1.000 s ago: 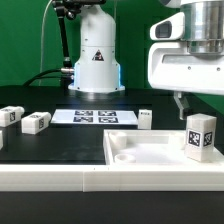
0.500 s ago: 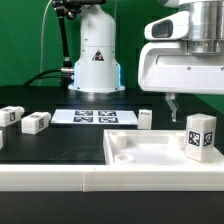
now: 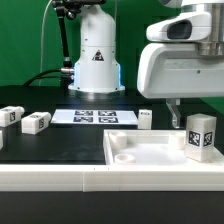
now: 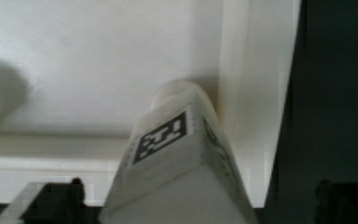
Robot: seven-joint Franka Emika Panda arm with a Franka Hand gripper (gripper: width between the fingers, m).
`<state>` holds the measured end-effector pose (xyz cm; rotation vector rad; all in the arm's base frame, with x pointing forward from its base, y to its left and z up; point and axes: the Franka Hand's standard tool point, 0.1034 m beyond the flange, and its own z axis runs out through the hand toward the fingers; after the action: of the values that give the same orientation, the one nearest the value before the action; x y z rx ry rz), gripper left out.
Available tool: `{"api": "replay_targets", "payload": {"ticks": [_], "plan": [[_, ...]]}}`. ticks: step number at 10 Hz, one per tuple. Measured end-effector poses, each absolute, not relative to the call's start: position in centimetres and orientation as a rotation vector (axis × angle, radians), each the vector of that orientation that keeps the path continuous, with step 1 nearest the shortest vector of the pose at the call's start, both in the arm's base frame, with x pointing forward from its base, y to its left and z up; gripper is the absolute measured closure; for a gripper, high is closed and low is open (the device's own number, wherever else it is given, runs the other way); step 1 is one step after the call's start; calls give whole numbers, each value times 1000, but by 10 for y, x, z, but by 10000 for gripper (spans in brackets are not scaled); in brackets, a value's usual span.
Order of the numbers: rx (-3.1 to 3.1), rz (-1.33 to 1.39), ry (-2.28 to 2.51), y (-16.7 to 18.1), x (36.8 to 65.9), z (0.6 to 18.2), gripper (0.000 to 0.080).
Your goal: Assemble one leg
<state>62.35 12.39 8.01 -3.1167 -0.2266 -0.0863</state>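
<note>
Four small chunky white plastic blocks with black-and-white square tags are in the exterior view, and they are the legs. One leg [image 3: 201, 137] stands upright on the large white square panel [image 3: 140, 152], near the panel's corner on the exterior view's right, with its tag facing the camera. In the wrist view the same leg [image 4: 172, 150] is seen from above, close to the raised rim of the panel [image 4: 247, 70].

The other three legs are on the black table [image 3: 50, 140]. Two of them [image 3: 10, 116] [image 3: 36, 123] lie close together at the exterior view's left. The third one [image 3: 146, 118] lies just beside the end of the thin flat white marker board [image 3: 92, 116], behind the panel.

The two-finger gripper [image 4: 202, 198] of the white robot arm [image 3: 185, 60] hangs over the panel's far right part, above and a little behind the upright leg. Its jaws are spread wide and they hold nothing. In the wrist view one dark fingertip [image 4: 55, 198] shows on one side of the leg and the other on the opposite side, both apart from the leg. In the exterior view only one finger [image 3: 172, 113] is visible.
</note>
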Motion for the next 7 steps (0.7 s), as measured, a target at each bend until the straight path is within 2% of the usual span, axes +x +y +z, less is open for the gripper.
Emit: {"api": "replay_targets", "payload": {"ticks": [3, 5, 7], "plan": [[-3108, -108, -539, 125, 624, 79, 150], [-3101, -107, -579, 125, 623, 79, 150], [-3101, -107, -579, 125, 623, 78, 401]]}}
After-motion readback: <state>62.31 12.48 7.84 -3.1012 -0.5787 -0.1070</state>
